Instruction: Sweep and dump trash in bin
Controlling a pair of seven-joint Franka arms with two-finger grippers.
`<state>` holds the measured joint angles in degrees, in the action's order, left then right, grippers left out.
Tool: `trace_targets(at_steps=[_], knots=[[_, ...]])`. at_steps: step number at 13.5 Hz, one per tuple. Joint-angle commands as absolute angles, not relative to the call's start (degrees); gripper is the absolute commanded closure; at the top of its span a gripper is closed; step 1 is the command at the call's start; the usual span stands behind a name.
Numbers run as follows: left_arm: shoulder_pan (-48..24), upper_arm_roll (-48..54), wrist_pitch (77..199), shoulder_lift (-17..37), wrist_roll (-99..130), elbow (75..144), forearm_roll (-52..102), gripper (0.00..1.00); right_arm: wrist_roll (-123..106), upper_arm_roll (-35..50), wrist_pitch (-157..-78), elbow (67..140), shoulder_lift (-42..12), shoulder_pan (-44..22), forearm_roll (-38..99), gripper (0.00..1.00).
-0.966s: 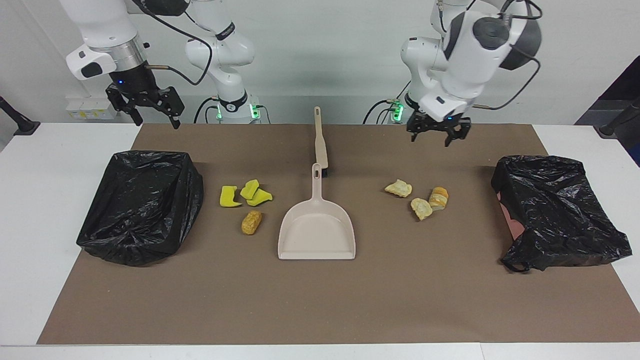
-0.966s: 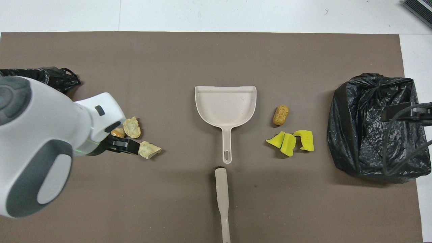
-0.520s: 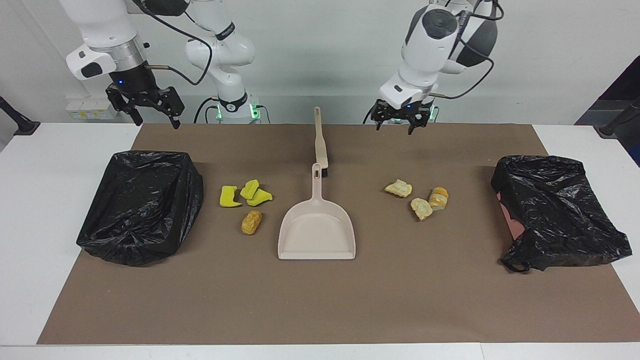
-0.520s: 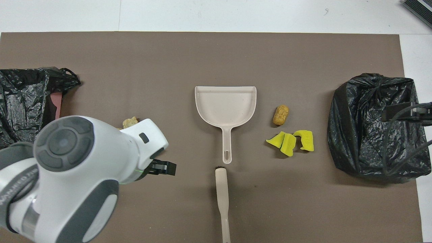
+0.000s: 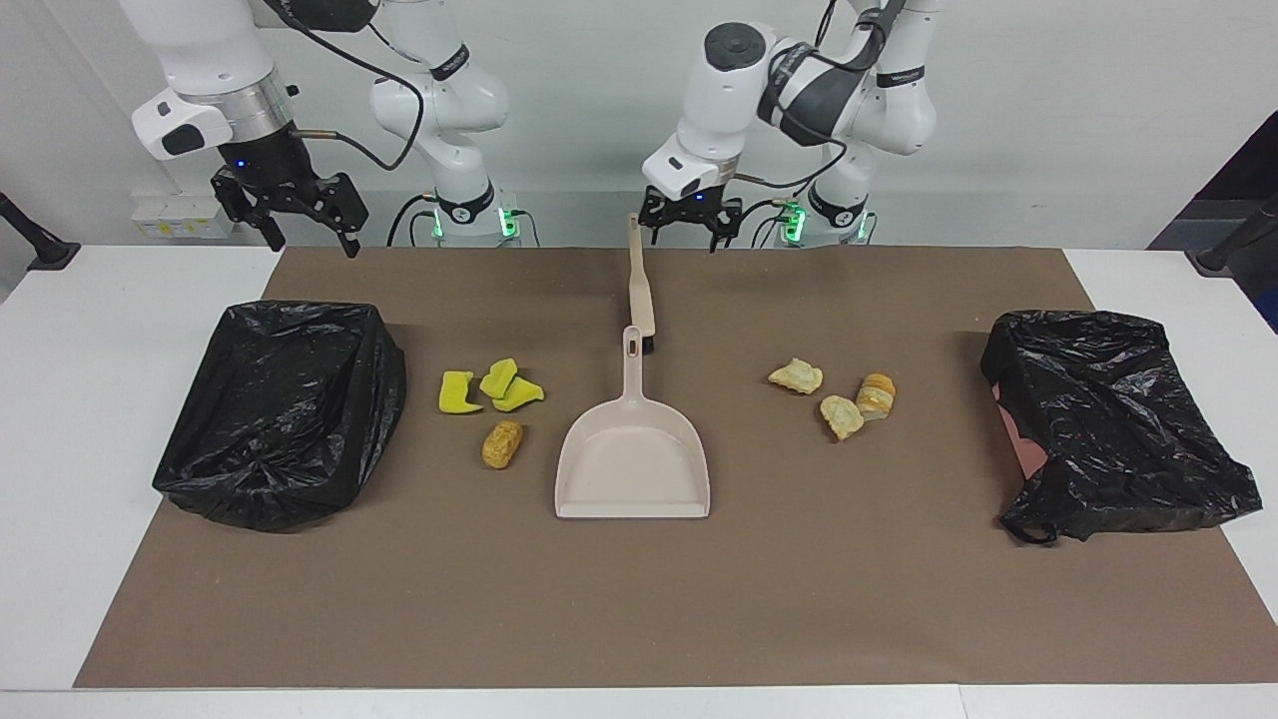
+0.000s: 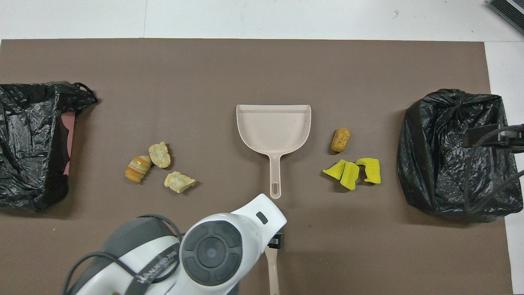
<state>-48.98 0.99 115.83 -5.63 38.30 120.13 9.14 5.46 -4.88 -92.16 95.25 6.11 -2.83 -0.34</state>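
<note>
The trash lies in two groups on the brown mat. Three yellow sponge pieces (image 5: 491, 387) (image 6: 353, 173) and an orange-brown lump (image 5: 501, 443) (image 6: 340, 139) sit between the beige dustpan (image 5: 632, 459) (image 6: 273, 127) and the black-bagged bin (image 5: 285, 409) (image 6: 454, 151) at the right arm's end. Three tan lumps (image 5: 841, 415) (image 6: 159, 154) lie toward the left arm's end. My left gripper (image 5: 684, 235) hangs open over the bristle end of the beige brush (image 5: 639, 285) (image 6: 272, 266), holding nothing. My right gripper (image 5: 312, 240) waits open, raised beside the bin.
A second black bag (image 5: 1108, 419) (image 6: 28, 139) slumps at the left arm's end, with something pink showing at its edge. The brush lies in line with the dustpan's handle, nearer to the robots. In the overhead view my left arm covers the brush's bristle end.
My left arm has swung from above the tan lumps toward the table's middle, and its gripper now hangs over the brush's bristle end. The right arm and all objects have stayed still.
</note>
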Motion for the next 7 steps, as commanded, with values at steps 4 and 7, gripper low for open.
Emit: trace_targets(at_steps=[4, 7], knots=[[-57.47, -0.18, 128.64, -2.63, 44.37, 129.69, 10.02, 0.00, 4.31, -4.92, -92.02, 96.15, 7.03, -2.64, 0.70, 0.00], [-60.72, -0.18, 133.93, -1.68, 47.54, 133.50, 10.02, 0.00, 4.31, -5.01, -92.02, 96.07, 7.03, -2.64, 0.70, 0.00]])
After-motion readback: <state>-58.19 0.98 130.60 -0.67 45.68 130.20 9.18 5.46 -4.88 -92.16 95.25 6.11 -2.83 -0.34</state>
